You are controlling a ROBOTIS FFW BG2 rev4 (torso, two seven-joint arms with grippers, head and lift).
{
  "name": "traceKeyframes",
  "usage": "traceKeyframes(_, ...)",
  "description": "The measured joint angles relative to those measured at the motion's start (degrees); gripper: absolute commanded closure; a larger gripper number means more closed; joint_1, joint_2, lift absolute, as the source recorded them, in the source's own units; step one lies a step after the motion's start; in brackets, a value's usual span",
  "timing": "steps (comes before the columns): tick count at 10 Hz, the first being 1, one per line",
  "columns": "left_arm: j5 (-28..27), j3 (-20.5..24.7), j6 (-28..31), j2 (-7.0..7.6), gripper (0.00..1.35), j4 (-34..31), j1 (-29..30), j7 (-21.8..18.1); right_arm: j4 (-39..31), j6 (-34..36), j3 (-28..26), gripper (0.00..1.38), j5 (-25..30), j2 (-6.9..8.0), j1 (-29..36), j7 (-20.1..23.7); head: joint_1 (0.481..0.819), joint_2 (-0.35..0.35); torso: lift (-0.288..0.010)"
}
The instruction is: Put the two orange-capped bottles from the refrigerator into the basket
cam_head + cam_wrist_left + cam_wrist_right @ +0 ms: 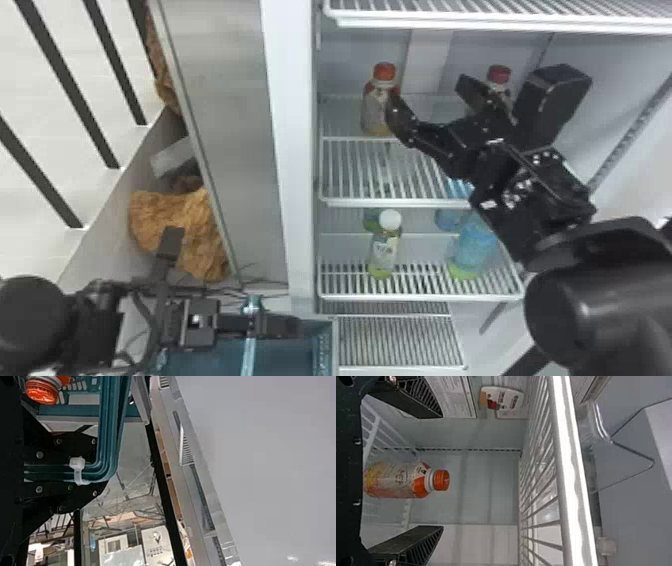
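One orange-capped bottle (395, 481) seems at pick stage: right gripper (441, 471), fingers apart, should advance and close; left gripper (282, 326) clamps basket handle (109, 423).

Surface finishes, as I find them.
I note the orange cap (441, 479) in ribbed plastic; the basket handle (111, 423) in ridged teal plastic; the shelf (573, 471) in white-coated wire with a glossy front bar; the grey panel (225, 125) smooth, metallic in look; the brown wrapping (175, 225) rough, crumpled, paper-like; my right arm's housing (575, 305) smooth black with a sheen.
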Motion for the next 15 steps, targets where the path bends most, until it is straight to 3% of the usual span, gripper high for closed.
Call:
traceKeyframes(6,0.0,-0.5,-0.1,0.09,1.21,0.0,-0.2,0.0,20.1,-6.6,4.2,0.04,-2.6,-0.59,-12.4,1.6,0.695,-0.025,-0.04)
traceKeyframes(10,0.0,-0.7,-0.1,0.09,1.21,0.0,0.0,0.0,25.0,-7.9,5.9,0.04,-1.4,-0.45,-15.0,-2.1,0.695,-0.027,-0.04)
traceKeyframes(15,0.3,-0.8,-0.4,0.17,1.21,0.0,0.2,0.0,35.1,-11.2,8.8,0.04,-4.0,-0.56,-21.1,-1.8,0.695,-0.014,-0.04)
